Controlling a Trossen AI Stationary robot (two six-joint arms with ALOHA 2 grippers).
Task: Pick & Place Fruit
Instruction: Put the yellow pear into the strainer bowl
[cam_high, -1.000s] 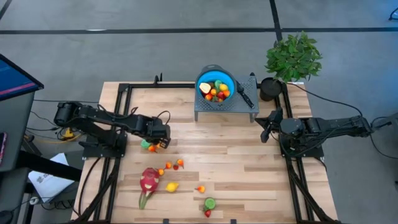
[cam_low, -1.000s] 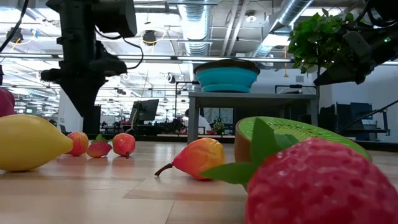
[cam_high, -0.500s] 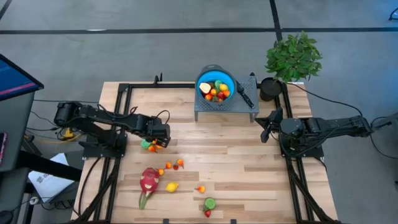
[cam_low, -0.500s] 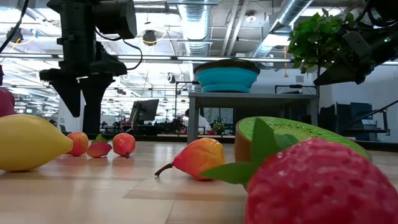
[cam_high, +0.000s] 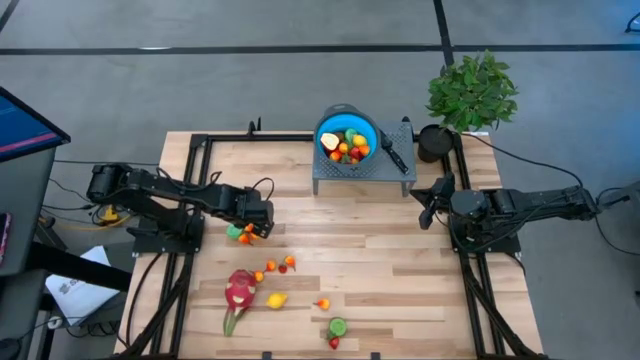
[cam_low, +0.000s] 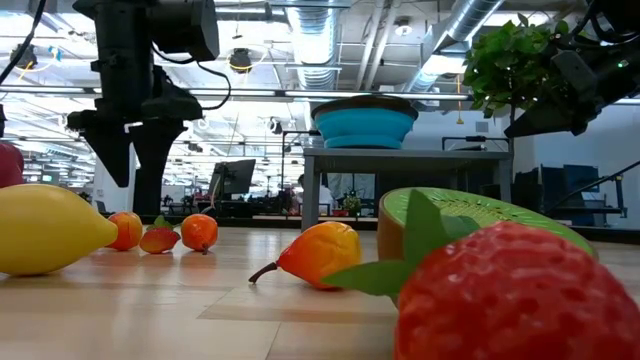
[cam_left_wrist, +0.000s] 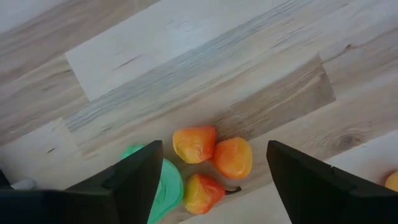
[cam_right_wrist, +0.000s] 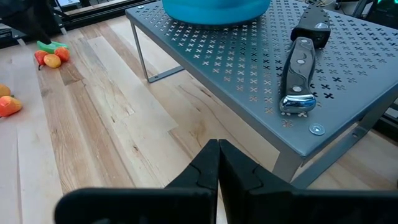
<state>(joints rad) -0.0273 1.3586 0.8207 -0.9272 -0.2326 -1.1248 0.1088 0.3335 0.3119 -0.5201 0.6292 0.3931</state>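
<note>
My left gripper (cam_high: 250, 228) hangs open, pointing down over a small cluster of fruit: three orange-red pieces (cam_left_wrist: 211, 163) and a green one (cam_left_wrist: 163, 186) lying on the wood. Its fingers (cam_left_wrist: 134, 180) stand on either side of the cluster and above it, touching nothing; the low view shows the left gripper (cam_low: 130, 150) clear of the table. More fruit lies nearer the front: a pink dragon fruit (cam_high: 239, 290), a lemon (cam_high: 277, 299), small orange ones (cam_high: 280, 265), a kiwi half (cam_high: 338, 326) and a strawberry (cam_high: 334, 343). My right gripper (cam_right_wrist: 217, 162) waits shut at the right.
A blue bowl (cam_high: 347, 135) holding several fruits stands on a grey perforated rack (cam_high: 362, 172) at the far middle, with a black-handled knife (cam_high: 392, 150) beside it. A potted plant (cam_high: 472, 92) stands at the far right corner. Bare wood lies between the rack and the loose fruit.
My left gripper has opened wide while staying in place above the cluster of small fruit.
</note>
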